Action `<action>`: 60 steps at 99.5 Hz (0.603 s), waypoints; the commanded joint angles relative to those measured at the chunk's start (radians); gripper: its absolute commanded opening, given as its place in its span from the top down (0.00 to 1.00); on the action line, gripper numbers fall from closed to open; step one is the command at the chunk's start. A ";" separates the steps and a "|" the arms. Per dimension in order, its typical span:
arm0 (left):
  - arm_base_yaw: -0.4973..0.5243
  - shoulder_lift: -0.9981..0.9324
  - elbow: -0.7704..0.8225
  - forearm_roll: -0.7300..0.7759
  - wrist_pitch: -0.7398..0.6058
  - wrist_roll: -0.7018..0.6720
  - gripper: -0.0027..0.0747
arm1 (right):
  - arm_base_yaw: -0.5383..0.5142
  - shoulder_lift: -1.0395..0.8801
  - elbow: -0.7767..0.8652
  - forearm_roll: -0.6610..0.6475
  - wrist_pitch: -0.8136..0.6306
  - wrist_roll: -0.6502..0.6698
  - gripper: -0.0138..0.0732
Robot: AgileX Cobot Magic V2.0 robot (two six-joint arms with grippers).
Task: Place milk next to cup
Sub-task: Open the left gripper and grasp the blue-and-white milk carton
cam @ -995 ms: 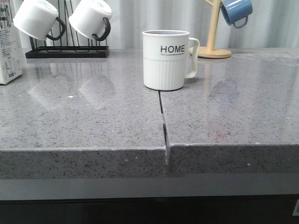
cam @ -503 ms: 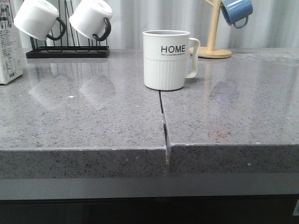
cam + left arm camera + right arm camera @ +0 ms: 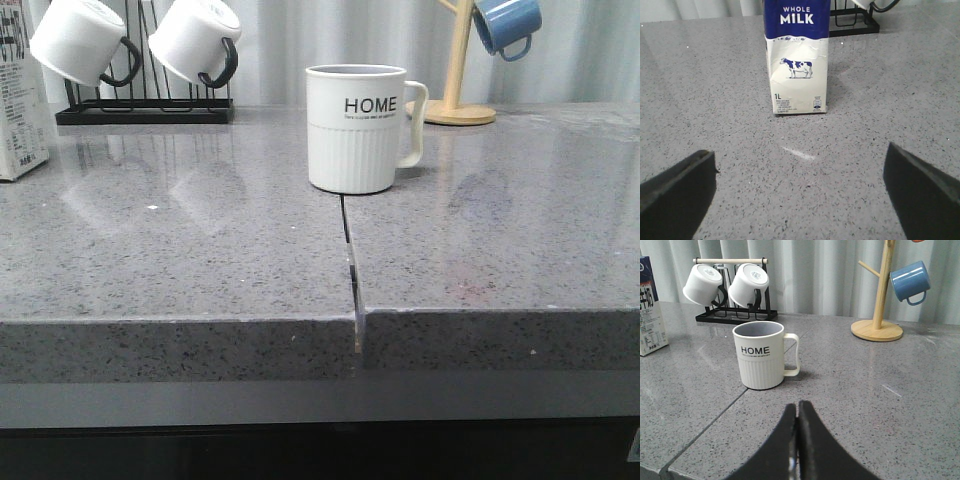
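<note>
In the front view, almost nothing was seen to have changed across the last second: the cup kept its place on the counter, astride the seam between the 2 slabs, and the milk remained at the far left edge, only partly in frame; at most, a faint sideways shift of the whole picture was noticed. No arm was visible there. From this it was judged that the carton had not yet been gripped and the task was at its approach. Open counter lay on both sides of the cup, with more bare room on its left, away from the handle. The front edge of the counter was well apart from the cup. The rack of 2 mugs stood behind, near the milk.

In the left wrist view, the milk stood upright straight ahead of the left gripper, whose jaws were spread wide and held nothing. Bare counter lay between fingers and carton, and the rack was just behind the carton, which could crowd a deep reach.

In the right wrist view, the right gripper was closed, finger against finger, and empty, pointed at the cup. The milk was well apart to one side. The tree with a blue mug stood clear behind.
</note>
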 commanded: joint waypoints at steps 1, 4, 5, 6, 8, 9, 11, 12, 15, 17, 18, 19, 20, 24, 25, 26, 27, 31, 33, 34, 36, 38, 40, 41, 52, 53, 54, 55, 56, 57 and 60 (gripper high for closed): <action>0.004 0.064 -0.063 -0.003 -0.118 -0.005 0.11 | -0.001 0.006 -0.026 -0.003 -0.073 -0.002 0.92; 0.004 0.083 -0.069 -0.003 -0.136 -0.005 0.12 | -0.001 0.006 -0.026 -0.003 -0.073 -0.002 0.92; 0.004 0.092 -0.069 -0.005 -0.149 -0.005 0.12 | -0.001 0.006 -0.026 -0.003 -0.073 -0.002 0.92; 0.004 0.096 -0.072 -0.005 -0.156 -0.005 0.12 | -0.001 0.006 -0.026 -0.003 -0.073 -0.002 0.92; 0.004 0.110 -0.074 -0.009 -0.178 -0.005 0.12 | -0.001 0.006 -0.026 -0.003 -0.073 -0.002 0.92; 0.004 0.118 -0.074 -0.011 -0.196 -0.005 0.12 | -0.001 0.006 -0.026 -0.003 -0.073 -0.002 0.92; 0.004 0.127 -0.074 -0.013 -0.217 -0.005 0.12 | -0.001 0.006 -0.026 -0.003 -0.073 -0.002 0.92; 0.004 0.135 -0.074 -0.013 -0.237 -0.005 0.12 | -0.001 0.006 -0.026 -0.003 -0.073 -0.002 0.92; 0.004 0.151 -0.074 -0.016 -0.279 -0.005 0.12 | -0.001 0.006 -0.026 -0.003 -0.073 -0.002 0.92; 0.004 0.163 -0.074 -0.018 -0.311 -0.005 0.12 | -0.001 0.006 -0.026 -0.003 -0.073 -0.002 0.92; 0.004 0.168 -0.074 -0.023 -0.322 -0.005 0.12 | -0.001 0.006 -0.026 -0.003 -0.073 -0.002 0.92; 0.004 0.177 -0.074 -0.026 -0.343 -0.005 0.12 | -0.001 0.006 -0.026 -0.003 -0.073 -0.002 0.92; 0.004 0.181 -0.074 -0.030 -0.353 -0.005 0.12 | -0.001 0.006 -0.026 -0.003 -0.073 -0.002 0.92; 0.004 0.208 -0.074 -0.064 -0.416 -0.005 0.12 | -0.001 0.006 -0.026 -0.003 -0.073 -0.002 0.92; 0.004 0.212 -0.074 -0.077 -0.427 -0.005 0.12 | -0.001 0.006 -0.026 -0.003 -0.073 -0.002 0.92; 0.004 0.221 -0.074 -0.082 -0.446 -0.005 0.12 | -0.001 0.006 -0.026 -0.003 -0.073 -0.002 0.92; 0.004 0.225 -0.074 -0.087 -0.455 -0.005 0.12 | -0.001 0.006 -0.026 -0.003 -0.073 -0.002 0.92; 0.004 0.250 -0.076 -0.111 -0.499 -0.005 0.12 | -0.001 0.006 -0.026 -0.003 -0.073 -0.002 0.92; 0.004 0.264 -0.078 -0.115 -0.513 -0.005 0.12 | -0.001 0.006 -0.026 -0.003 -0.073 -0.002 0.92; 0.004 0.269 -0.081 -0.115 -0.515 -0.005 0.12 | -0.001 0.006 -0.026 -0.003 -0.073 -0.002 0.92; 0.004 0.285 -0.086 -0.115 -0.517 -0.005 0.12 | -0.001 0.006 -0.026 -0.003 -0.073 -0.002 0.92; 0.004 0.300 -0.093 -0.115 -0.517 -0.005 0.12 | -0.001 0.006 -0.026 -0.003 -0.073 -0.002 0.92; 0.004 0.316 -0.098 -0.115 -0.517 -0.005 0.12 | -0.001 0.006 -0.026 -0.003 -0.073 -0.002 0.92; 0.004 0.322 -0.103 -0.115 -0.517 -0.005 0.12 | -0.001 0.006 -0.026 -0.003 -0.073 -0.002 0.92; 0.004 0.410 -0.152 -0.117 -0.517 -0.005 0.12 | -0.001 0.006 -0.026 -0.003 -0.073 -0.002 0.92; 0.004 0.416 -0.155 -0.119 -0.517 -0.005 0.12 | -0.001 0.006 -0.026 -0.003 -0.073 -0.002 0.92; 0.004 0.426 -0.158 -0.120 -0.517 -0.005 0.12 | -0.001 0.006 -0.026 -0.003 -0.073 -0.002 0.92; 0.004 0.431 -0.166 -0.121 -0.517 -0.005 0.12 | -0.001 0.006 -0.026 -0.003 -0.073 -0.002 0.92; 0.004 0.441 -0.169 -0.124 -0.517 -0.005 0.12 | -0.001 0.006 -0.026 -0.003 -0.073 -0.002 0.92; 0.004 0.446 -0.176 -0.124 -0.517 -0.005 0.12 | -0.001 0.006 -0.026 -0.003 -0.073 -0.002 0.92; 0.004 0.465 -0.190 -0.127 -0.516 -0.005 0.12 | -0.001 0.006 -0.026 -0.003 -0.073 -0.002 0.92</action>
